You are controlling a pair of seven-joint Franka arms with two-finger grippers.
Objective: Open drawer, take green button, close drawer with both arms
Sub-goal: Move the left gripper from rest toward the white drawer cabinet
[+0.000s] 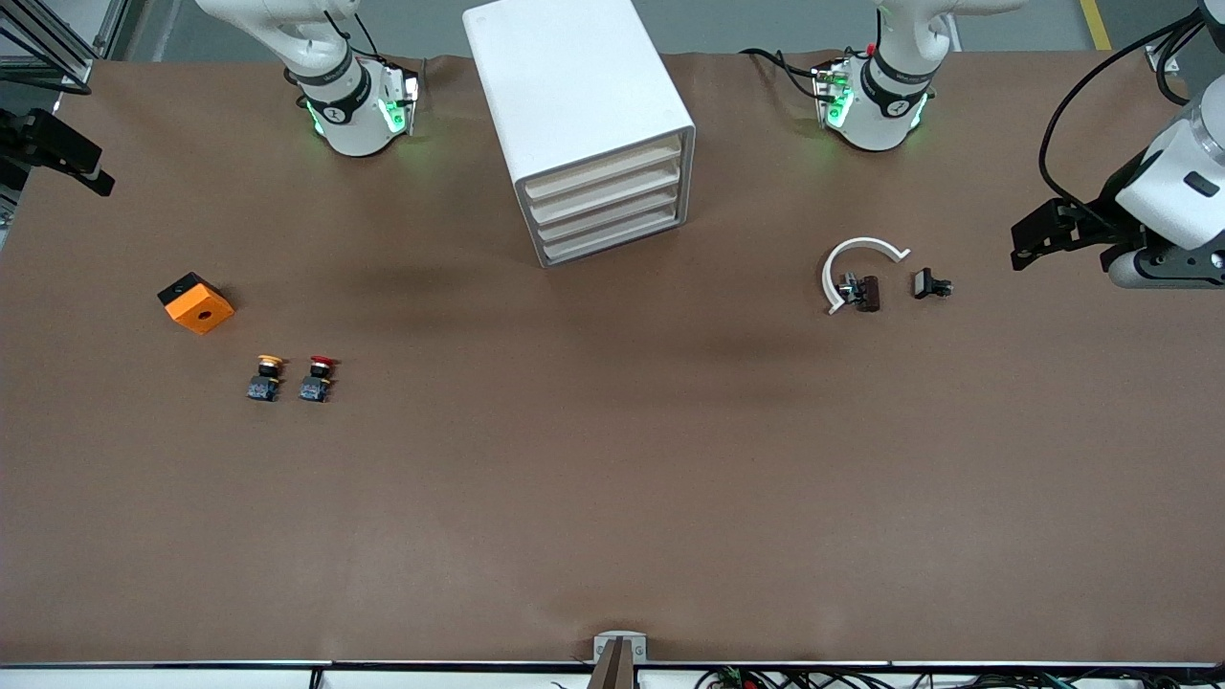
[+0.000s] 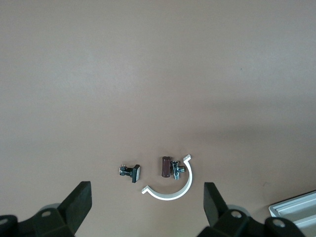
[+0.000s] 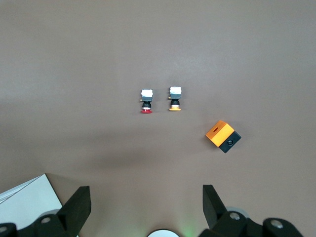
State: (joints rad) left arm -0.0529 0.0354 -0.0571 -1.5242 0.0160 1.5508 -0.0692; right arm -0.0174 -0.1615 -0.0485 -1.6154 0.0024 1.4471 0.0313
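Brown tabletop (image 1: pixel 612 478) before us: all four drawers (image 1: pixel 610 203) sit closed, no green button seen. Left tool (image 2: pixel 145 210) and right tool (image 3: pixel 143 210) hover spread wide, holding nothing.

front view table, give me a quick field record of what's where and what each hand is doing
cabinet: white boxy cabinet, four cream drawer fronts, all shut
green button: not visible
other buttons: yellow-capped button beside red-capped button, toward the right arm's end
box: orange block with a hole
clip parts: white curved clip, small dark parts beside it
left hand: open, over clip parts
right hand: open, above table
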